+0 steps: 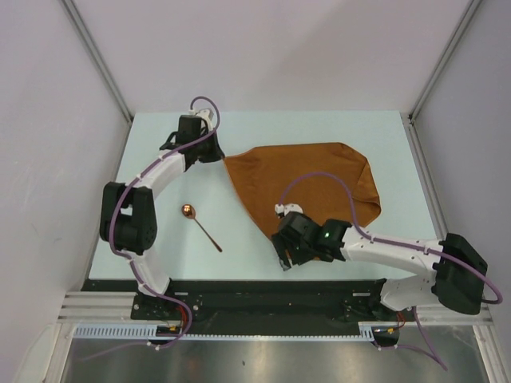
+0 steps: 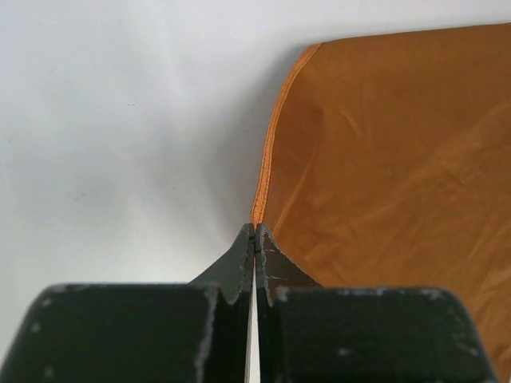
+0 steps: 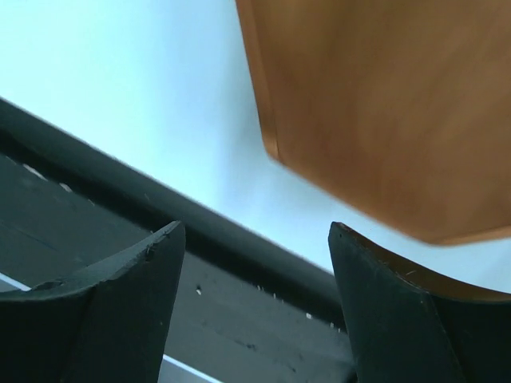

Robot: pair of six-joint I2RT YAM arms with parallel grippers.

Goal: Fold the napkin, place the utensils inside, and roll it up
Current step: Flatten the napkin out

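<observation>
1. While the left gripper [image 2: 255, 230] pinched shut on the napkin [image 1: 311, 183] corner, the right gripper [image 3: 255, 231] gaped empty beside its near corner.
2. Cloth looked soft and light; hemmed corners seemed the best hold.
3. Spoon [image 1: 200, 225] lay apart, leftward.

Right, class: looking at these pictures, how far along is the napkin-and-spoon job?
Done: nothing finished; the napkin lies loosely spread on the table. In hand: the left claw is shut on its left corner, the right claw open by the near corner. Left: finish folding, put in the spoon, lying bare beside the cloth, then roll.
</observation>
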